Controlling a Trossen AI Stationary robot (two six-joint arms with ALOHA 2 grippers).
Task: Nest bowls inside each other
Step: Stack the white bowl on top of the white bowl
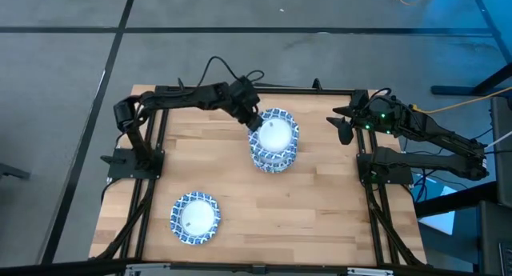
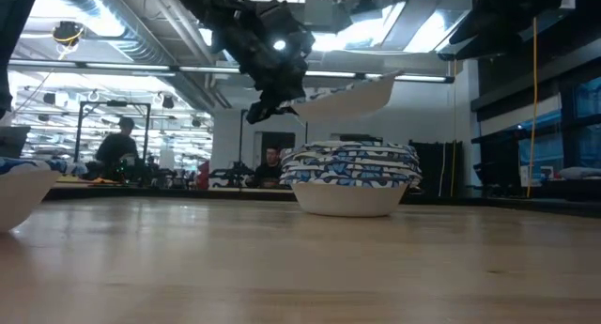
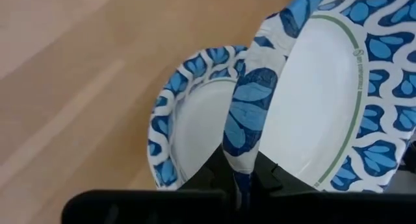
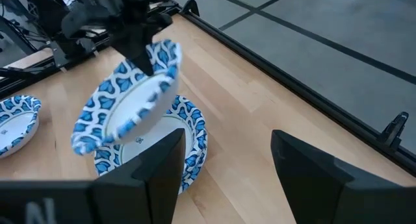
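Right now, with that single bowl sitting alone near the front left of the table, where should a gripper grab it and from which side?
Probably by the patterned rim of the lone bowl, coming from above: it sits upright and open, so one finger can go inside and one outside the thin edge. The left gripper pinches its held bowl that way.

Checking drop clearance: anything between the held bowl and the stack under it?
Nothing. Low view shows open air between the held bowl, pinched by the left end effector, and the stack.

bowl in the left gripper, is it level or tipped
Tipped. The left gripper pinches the bowl by its rim, slanted above the stack, not yet nested.
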